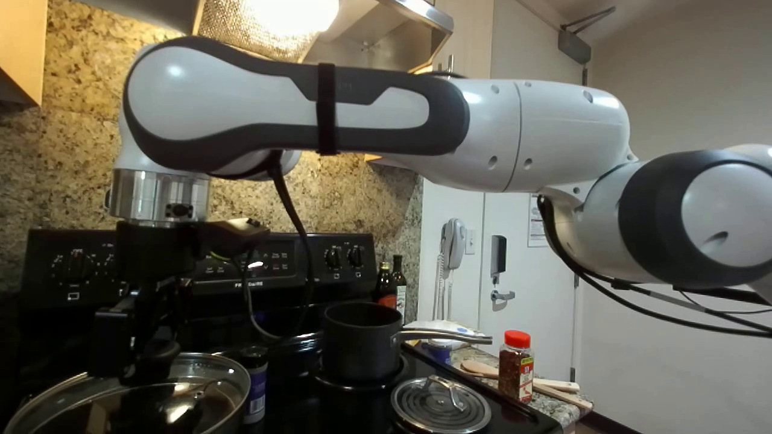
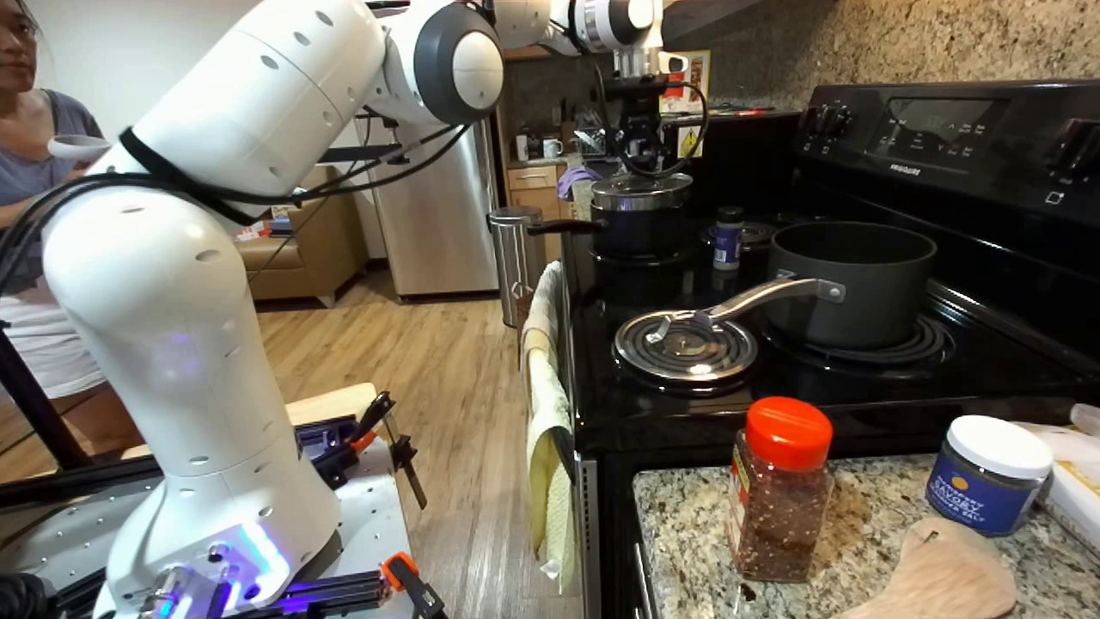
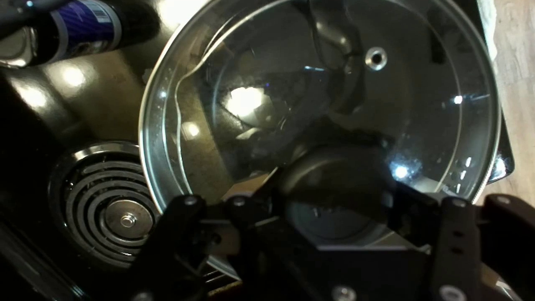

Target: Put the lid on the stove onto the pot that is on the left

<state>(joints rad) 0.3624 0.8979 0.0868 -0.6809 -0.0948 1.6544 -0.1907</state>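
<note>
Claw (image 3: 339, 205) around dark knob (image 3: 337, 184) of clear glass lid (image 3: 288, 113)

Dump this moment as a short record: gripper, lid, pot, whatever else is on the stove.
gripper: closed on the knob of the lid
lid position: over the pot, roughly level
seating: looks set on the pot; full contact cannot be confirmed
release: not yet done
taller pot: uncovered, on the stove
second lid: glass, lying over a coil
bottle: upright on the stove, purple label
</note>
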